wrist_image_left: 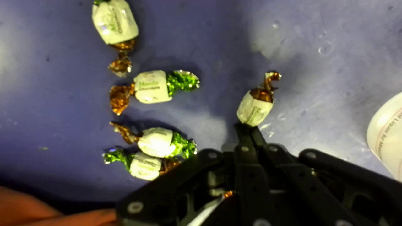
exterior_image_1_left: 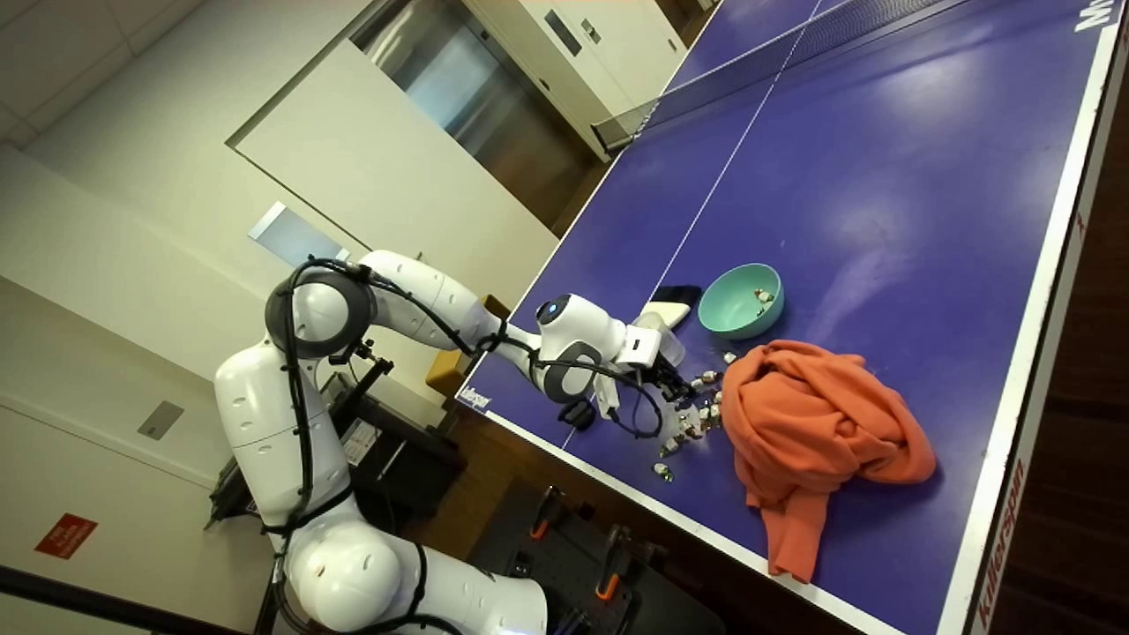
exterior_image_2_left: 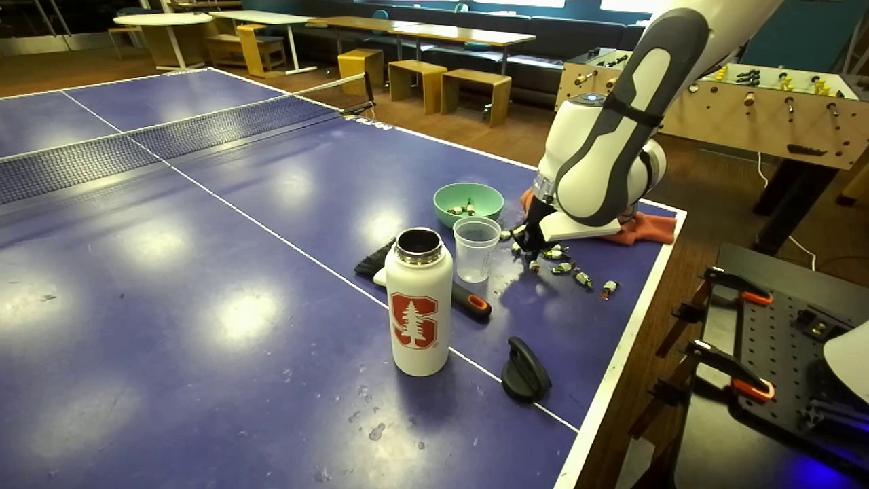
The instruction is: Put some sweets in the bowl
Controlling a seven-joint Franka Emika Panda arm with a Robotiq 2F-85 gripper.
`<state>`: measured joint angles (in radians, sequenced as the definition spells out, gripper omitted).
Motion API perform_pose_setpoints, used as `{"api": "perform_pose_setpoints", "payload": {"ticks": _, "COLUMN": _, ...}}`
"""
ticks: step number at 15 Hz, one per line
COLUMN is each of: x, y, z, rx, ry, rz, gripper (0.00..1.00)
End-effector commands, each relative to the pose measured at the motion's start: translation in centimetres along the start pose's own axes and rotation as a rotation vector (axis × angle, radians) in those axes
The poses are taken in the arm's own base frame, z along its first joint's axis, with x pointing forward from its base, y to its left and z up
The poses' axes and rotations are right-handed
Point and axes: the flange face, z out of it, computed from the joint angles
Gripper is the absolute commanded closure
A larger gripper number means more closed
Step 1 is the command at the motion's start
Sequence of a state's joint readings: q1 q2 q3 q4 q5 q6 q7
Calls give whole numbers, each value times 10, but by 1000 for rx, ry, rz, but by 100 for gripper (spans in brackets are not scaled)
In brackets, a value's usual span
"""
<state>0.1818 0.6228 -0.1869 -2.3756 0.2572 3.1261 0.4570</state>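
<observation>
One sweet (wrist_image_left: pixel 255 110) is clamped by an end in the tool (wrist_image_left: pixel 249 129). Loose sweets (wrist_image_left: pixel 153 87) lie near the robot-side edge of the surface (exterior_image_1_left: pixel 926 247). Farther in, the bowl (exterior_image_1_left: pixel 728 302) holds a few more; an orange cloth (exterior_image_1_left: pixel 820 423) overlaps that edge near a corner.

Teal bowl (exterior_image_1_left: pixel 728 306) (white-banded sweets (wrist_image_left: pixel 153 87))

A white sweet (wrist_image_left: pixel 254 110) with a brown twist is pinched by the claw (wrist_image_left: pixel 249 129). More sweets (wrist_image_left: pixel 153 86) with green and brown ends are spread beside it. The green bowl (exterior_image_1_left: pixel 732 304), with sweets (exterior_image_2_left: pixel 470 208) inside, is set upright near the claw.
</observation>
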Motion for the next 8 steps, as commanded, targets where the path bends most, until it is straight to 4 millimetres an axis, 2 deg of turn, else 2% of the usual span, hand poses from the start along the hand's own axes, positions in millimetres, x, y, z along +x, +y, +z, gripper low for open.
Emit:
{"api": "perform_pose_setpoints", "payload": {"ticks": 1, "x": -7, "y": -4, "z": -45, "rx": 35, "ry": 47, "rz": 10, "gripper": 99}}
{"api": "perform_pose_setpoints", "payload": {"ticks": 4, "x": -5, "y": -7, "z": -83, "rx": 67, "ry": 105, "rz": -2, "gripper": 99}}
{"api": "perform_pose_setpoints", "payload": {"ticks": 8, "x": 7, "y": -17, "z": -129, "rx": 121, "ry": 191, "rz": 8, "gripper": 99}}
